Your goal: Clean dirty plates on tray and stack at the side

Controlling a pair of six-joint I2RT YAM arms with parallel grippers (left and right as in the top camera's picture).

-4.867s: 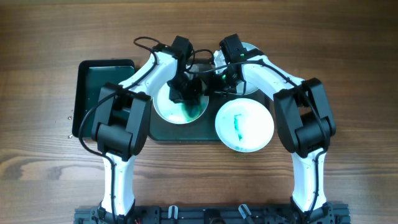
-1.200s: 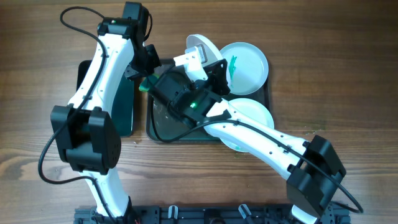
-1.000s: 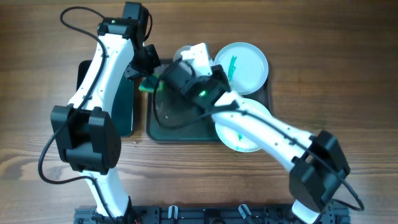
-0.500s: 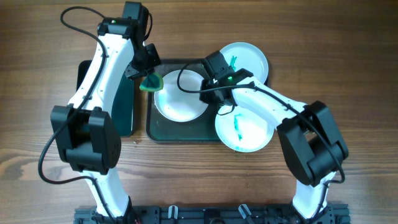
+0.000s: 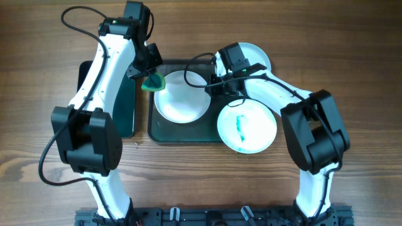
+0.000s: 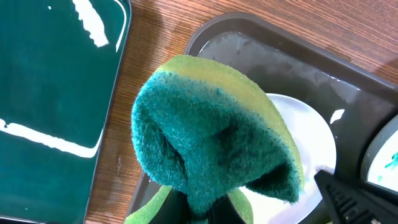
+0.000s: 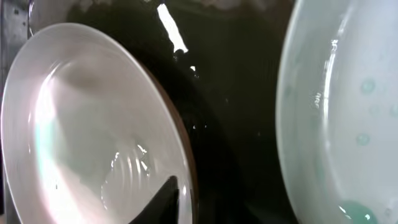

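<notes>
My left gripper [image 5: 151, 78] is shut on a green sponge [image 5: 152, 83] and holds it above the far-left corner of the large dark green tray [image 5: 188, 132]. The sponge fills the middle of the left wrist view [image 6: 211, 130]. A clean white plate [image 5: 179, 103] lies in the tray's left half. My right gripper [image 5: 215, 85] is at the plate's right rim, with one finger [image 7: 161, 202] over the rim's inside. A white plate with a teal smear [image 5: 247, 125] overlaps the tray's front-right corner. A third plate [image 5: 257, 59] sits at the far right, partly under my right arm.
A smaller dark tray [image 5: 129, 107] lies left of the big tray, under my left arm, and shows in the left wrist view [image 6: 50, 81]. Bare wooden table [image 5: 352, 75] surrounds both trays. The tray bottom [image 7: 236, 93] is wet and shiny.
The smeared left plate is now clean. My right gripper held it tilted above the tray, then laid it flat in the left half. My left arm has lifted the sponge off the plate.
</notes>
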